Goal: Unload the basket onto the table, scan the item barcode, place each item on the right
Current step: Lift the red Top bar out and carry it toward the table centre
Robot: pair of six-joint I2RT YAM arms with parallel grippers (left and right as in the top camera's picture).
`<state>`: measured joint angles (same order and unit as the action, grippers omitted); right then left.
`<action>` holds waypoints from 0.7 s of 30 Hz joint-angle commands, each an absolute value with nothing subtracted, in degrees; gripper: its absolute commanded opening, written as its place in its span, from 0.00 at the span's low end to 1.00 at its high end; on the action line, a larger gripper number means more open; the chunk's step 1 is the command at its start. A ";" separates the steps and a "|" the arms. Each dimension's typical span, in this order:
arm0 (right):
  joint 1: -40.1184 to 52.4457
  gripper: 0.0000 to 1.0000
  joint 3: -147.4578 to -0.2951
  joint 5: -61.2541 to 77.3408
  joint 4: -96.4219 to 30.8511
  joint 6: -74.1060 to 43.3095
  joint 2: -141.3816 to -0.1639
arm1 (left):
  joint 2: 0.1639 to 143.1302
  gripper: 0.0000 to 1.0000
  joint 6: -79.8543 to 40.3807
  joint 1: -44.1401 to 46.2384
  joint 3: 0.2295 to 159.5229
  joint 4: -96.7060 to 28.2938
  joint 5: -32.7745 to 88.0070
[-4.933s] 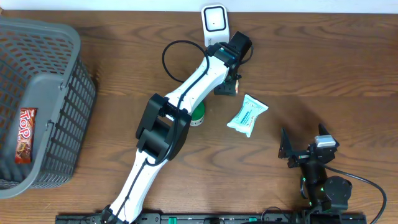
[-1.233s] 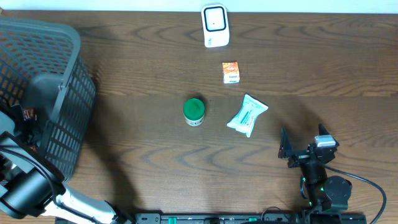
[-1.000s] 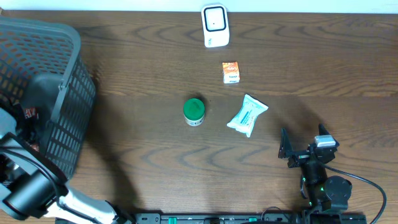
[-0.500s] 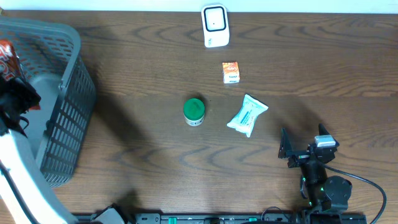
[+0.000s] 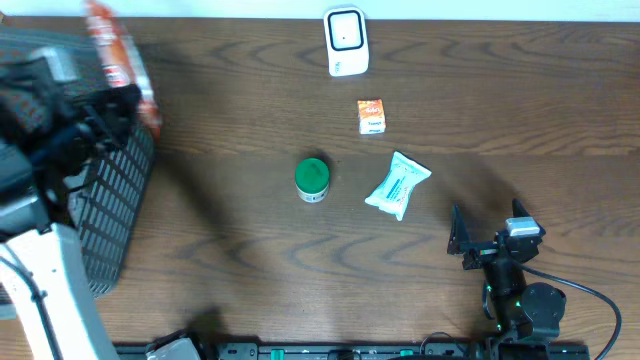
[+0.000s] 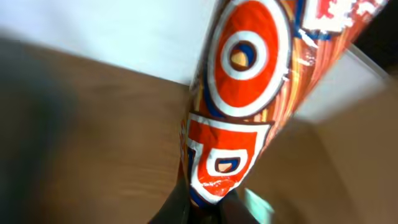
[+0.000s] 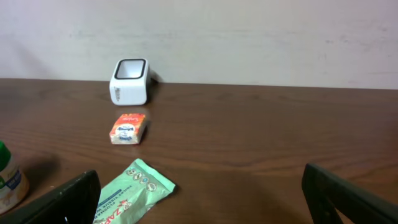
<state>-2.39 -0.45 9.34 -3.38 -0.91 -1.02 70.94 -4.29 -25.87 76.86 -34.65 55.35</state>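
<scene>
My left gripper point(image 5: 122, 104) is shut on the lower end of a red-and-orange snack bar point(image 5: 116, 55), which is raised above the basket's far right corner. In the left wrist view the wrapper point(image 6: 249, 93) crosses the middle and upper right of the frame, and the dark fingers point(image 6: 177, 208) pinch its bottom end. The white barcode scanner point(image 5: 346, 41) stands at the table's far edge, well to the right of the bar. My right gripper point(image 5: 488, 236) rests open near the front right. Nothing lies between its fingers point(image 7: 74, 198).
A grey mesh basket point(image 5: 110, 205) occupies the left side. On the table lie a small orange box point(image 5: 371, 116), a green-capped bottle point(image 5: 312, 179) and a mint tissue pack point(image 5: 398, 184). The right wrist view shows the scanner point(image 7: 130, 81), box point(image 7: 127, 129) and pack point(image 7: 127, 196).
The left arm has pulled the snack bar up out of the basket and swung it toward the far right corner. The right arm has not moved.
</scene>
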 commanded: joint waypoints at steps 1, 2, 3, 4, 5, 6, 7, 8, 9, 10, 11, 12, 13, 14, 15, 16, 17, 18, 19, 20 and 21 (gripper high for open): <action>-2.04 0.99 -0.32 9.26 -3.57 -1.67 -0.86 | 72.79 0.07 8.86 -18.70 76.99 -34.39 73.25; -2.04 0.99 -0.32 9.28 -3.57 -1.67 -0.86 | 73.56 0.08 11.90 -16.62 76.99 -34.41 76.12; -2.04 0.99 -0.32 9.28 -3.57 -1.67 -0.86 | 74.28 0.07 14.35 -14.87 76.99 -34.41 77.97; -2.04 0.99 -0.32 9.28 -3.57 -1.67 -0.86 | 75.22 0.07 16.71 -12.95 76.99 -34.41 79.37; -2.04 0.99 -0.32 9.28 -3.57 -1.67 -0.86 | 76.23 0.07 18.81 -11.18 76.99 -34.41 80.27; -2.04 0.99 -0.32 9.26 -3.57 -1.67 -0.86 | 77.30 0.07 20.69 -9.67 76.99 -34.41 80.62; -2.04 0.99 -0.32 9.28 -3.57 -1.67 -0.86 | 78.48 0.08 22.55 -8.21 76.99 -34.41 80.62; -2.04 0.99 -0.32 9.28 -3.57 -1.67 -0.86 | 79.66 0.08 24.43 -6.87 76.99 -34.37 80.86; -2.04 0.99 -0.32 9.28 -3.57 -1.67 -0.86 | 80.90 0.07 27.11 -5.72 76.99 -34.30 82.65; -2.04 0.99 -0.32 9.28 -3.57 -1.67 -0.86 | 82.21 0.07 30.55 -4.73 76.99 -34.09 86.39; -2.04 0.99 -0.32 9.28 -3.57 -1.67 -0.86 | 83.59 0.07 34.00 -3.97 76.99 -33.65 90.15; -2.04 0.99 -0.32 9.28 -3.57 -1.67 -0.86 | 84.75 0.07 34.50 -2.92 77.01 -32.86 90.04; -2.04 0.99 -0.32 9.28 -3.57 -1.67 -0.86 | 85.76 0.07 34.57 -2.17 76.99 -31.81 90.04; -2.04 0.99 -0.32 9.28 -3.57 -1.67 -0.86 | 86.83 0.08 34.50 -1.26 76.99 -30.68 90.04; -2.04 0.99 -0.32 9.26 -3.57 -1.67 -0.86 | 87.70 0.07 34.54 -0.32 76.99 -30.24 90.04; -2.04 0.99 -0.32 9.28 -3.57 -1.67 -0.86 | 88.64 0.07 34.52 0.62 76.99 -29.80 90.04; -2.04 0.99 -0.32 9.28 -3.57 -1.67 -0.86 | 89.41 0.07 34.52 1.43 76.99 -29.78 90.04; -2.04 0.99 -0.32 9.28 -3.57 -1.67 -0.86 | 90.35 0.08 34.50 2.44 76.99 -29.87 90.04; -2.04 0.99 -0.32 9.28 -3.57 -1.67 -0.86 | 91.44 0.08 34.39 3.70 76.99 -29.98 90.04; -2.04 0.99 -0.32 9.26 -3.57 -1.67 -0.86 | 92.49 0.07 34.22 4.89 76.99 -30.24 90.04; -2.04 0.99 -0.32 9.28 -3.57 -1.67 -0.86 | 93.65 0.08 34.24 6.13 76.99 -30.59 90.04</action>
